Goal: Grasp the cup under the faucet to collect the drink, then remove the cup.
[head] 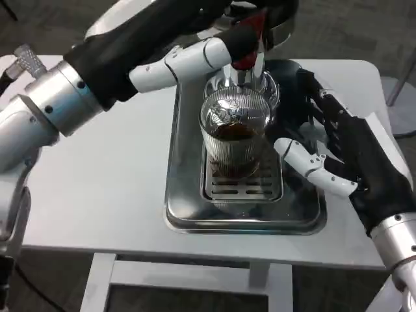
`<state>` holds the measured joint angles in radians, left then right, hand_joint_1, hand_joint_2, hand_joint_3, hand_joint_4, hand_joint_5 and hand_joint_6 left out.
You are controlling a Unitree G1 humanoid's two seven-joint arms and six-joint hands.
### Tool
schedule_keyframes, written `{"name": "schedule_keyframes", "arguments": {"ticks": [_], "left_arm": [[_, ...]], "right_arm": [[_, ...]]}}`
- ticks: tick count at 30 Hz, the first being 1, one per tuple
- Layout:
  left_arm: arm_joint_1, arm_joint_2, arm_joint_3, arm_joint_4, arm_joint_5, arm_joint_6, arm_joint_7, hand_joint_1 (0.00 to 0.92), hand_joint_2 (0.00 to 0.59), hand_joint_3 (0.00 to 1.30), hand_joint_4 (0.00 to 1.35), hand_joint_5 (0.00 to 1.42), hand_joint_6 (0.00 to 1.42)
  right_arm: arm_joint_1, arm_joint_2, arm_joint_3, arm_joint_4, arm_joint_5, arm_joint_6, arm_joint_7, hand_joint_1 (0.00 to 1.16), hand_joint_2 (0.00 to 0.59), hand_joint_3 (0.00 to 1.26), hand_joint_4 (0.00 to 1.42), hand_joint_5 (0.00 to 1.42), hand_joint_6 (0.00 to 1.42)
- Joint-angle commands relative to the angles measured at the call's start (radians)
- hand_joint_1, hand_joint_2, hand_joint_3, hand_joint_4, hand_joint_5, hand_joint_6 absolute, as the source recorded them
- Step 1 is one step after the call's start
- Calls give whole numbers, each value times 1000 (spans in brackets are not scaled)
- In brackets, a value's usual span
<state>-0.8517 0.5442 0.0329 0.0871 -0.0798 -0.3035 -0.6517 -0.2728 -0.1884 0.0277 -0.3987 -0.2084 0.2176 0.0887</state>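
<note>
Head view shows you the ribbed glass cup (235,133) of dark drink on the drip tray (188,208) under the faucet (250,39) near the tabletop's (97,188) far edge, your right hand (331,153) spread beside it, your left hand (195,62) on the red lever (250,32).

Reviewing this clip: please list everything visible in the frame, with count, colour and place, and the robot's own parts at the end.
cup: one, clear ribbed glass with dark drink inside, on the grate under the faucet.
faucet: one, metal with a red lever, above the cup.
drip tray: one, shiny steel with a slotted grate, middle of the table.
table: one, white, under the tray.
left hand: one, white and black, reaching to the red lever.
right hand: one, white and black, fingers spread, right of the cup.
</note>
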Motion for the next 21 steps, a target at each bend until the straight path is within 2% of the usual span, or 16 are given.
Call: {"name": "schedule_keyframes", "arguments": {"ticks": [1, 10, 21], "left_arm": [[22, -2, 19, -31, -21, -16, 12, 0, 135, 191, 184, 273, 380], [38, -6, 59, -85, -46, -15, 47, 0, 143, 210, 215, 299, 396], [123, 13, 155, -215, -69, -8, 111, 0, 138, 227, 238, 322, 408]], "right_arm": [[17, 4, 6, -15, 1, -11, -1, 538, 290, 86, 76, 122, 247], [23, 3, 1, -22, 5, -13, 0, 538, 290, 94, 76, 122, 247], [28, 1, -8, -30, 13, -18, 1, 538, 290, 95, 76, 122, 247]]}}
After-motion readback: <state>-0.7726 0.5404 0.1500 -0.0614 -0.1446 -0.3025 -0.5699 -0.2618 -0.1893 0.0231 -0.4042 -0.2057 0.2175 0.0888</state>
